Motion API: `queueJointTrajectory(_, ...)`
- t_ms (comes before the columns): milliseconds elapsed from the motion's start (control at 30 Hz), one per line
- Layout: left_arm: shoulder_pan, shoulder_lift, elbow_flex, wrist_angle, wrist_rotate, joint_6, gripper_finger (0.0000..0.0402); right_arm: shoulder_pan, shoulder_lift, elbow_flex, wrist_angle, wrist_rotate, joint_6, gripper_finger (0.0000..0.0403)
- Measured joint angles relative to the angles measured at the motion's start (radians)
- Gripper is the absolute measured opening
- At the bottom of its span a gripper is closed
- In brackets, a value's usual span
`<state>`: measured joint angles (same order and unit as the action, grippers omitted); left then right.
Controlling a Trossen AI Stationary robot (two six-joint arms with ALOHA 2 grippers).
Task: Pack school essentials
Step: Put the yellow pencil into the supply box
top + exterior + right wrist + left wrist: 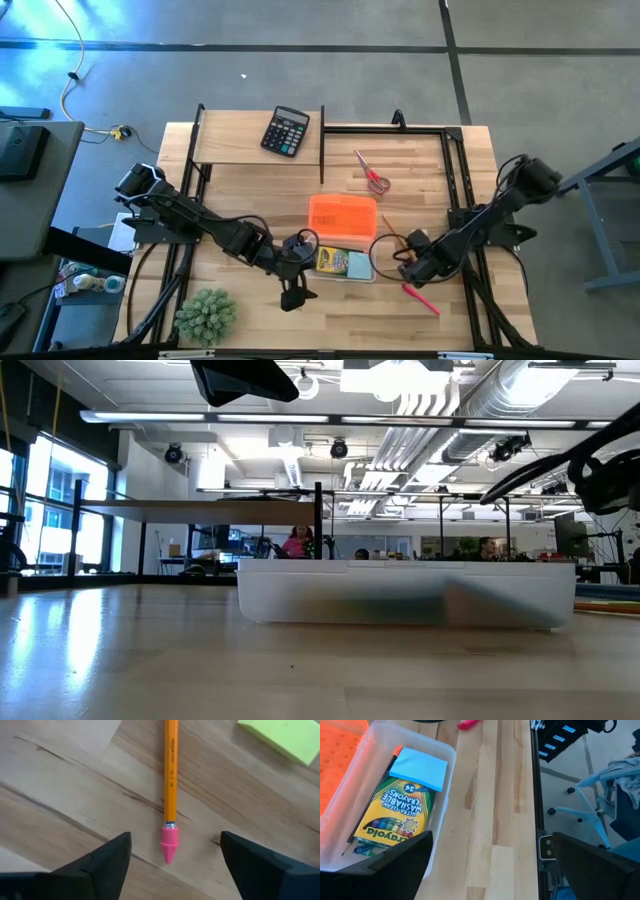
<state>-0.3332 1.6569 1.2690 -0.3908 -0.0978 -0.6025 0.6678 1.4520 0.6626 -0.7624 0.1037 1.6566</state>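
The left gripper point(293, 296) hangs with its fingers point(395, 860) spread wide and empty. Ahead of them, just past the fingertips, the clear plastic bin point(445, 780) holds the Crayola crayon pack point(395, 815), with the light-blue note pad point(419, 768) lying on its far end. The right gripper point(172, 855) stands with fingers parted fairly wide and gripping nothing; the pencil point(170, 775) lies on the wooden table point(75, 785) between them, its pink eraser cap point(168, 845) nearest the gap. The yellow-green note pad lies farther off, beyond the fingers.
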Motion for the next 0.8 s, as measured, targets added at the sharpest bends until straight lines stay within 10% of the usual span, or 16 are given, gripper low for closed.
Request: queueJointTrajectory(800,0.000,0.000,0.000,0.000,-0.011,0.003,0.0395,-0.001,0.039,0.003,0.044,-0.033,0.011,0.0074)
